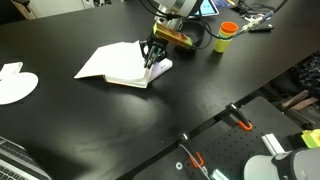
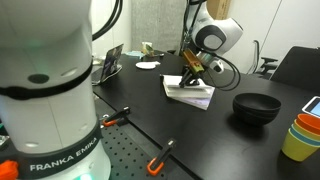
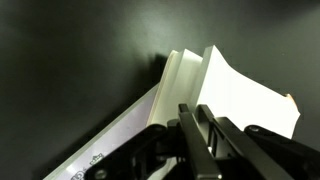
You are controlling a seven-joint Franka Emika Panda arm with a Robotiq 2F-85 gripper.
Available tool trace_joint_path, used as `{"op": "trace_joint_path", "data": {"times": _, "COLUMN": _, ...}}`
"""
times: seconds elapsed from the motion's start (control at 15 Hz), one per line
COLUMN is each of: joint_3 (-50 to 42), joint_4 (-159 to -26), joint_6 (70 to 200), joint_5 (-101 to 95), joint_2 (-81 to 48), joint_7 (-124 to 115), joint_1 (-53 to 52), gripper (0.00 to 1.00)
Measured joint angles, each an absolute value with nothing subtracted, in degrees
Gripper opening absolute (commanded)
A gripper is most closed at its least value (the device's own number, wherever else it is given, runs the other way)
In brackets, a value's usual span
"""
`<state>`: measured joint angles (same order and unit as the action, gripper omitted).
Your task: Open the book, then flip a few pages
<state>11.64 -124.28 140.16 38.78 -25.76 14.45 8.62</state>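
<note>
The book (image 1: 112, 66) lies open on the black table, with white pages showing in both exterior views (image 2: 192, 95). In the wrist view a fan of pages (image 3: 182, 78) stands up at the left and one white page (image 3: 245, 95) is lifted at the right. My gripper (image 1: 150, 60) points down at the book's right edge, also seen in an exterior view (image 2: 187, 78). Its two fingers (image 3: 203, 128) are close together, with the tips down among the pages. I cannot tell whether a page is pinched between them.
A flat white disc (image 1: 15, 86) lies at the table's left end, and appears far back in an exterior view (image 2: 147, 66). A black bowl (image 2: 256, 106) stands beside the book. Stacked coloured cups (image 2: 299, 136) stand near it, and their orange top (image 1: 228, 35) shows beside the arm.
</note>
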Motion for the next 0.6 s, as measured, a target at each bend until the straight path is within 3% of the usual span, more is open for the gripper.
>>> {"op": "trace_joint_path", "data": {"times": 0.6, "joint_3": 11.6, "joint_4": -123.3, "joint_6": 135.0, "joint_5": 45.2, "joint_2": -20.6, "joint_7": 19.7, "joint_1": 7.9, "gripper": 0.17}}
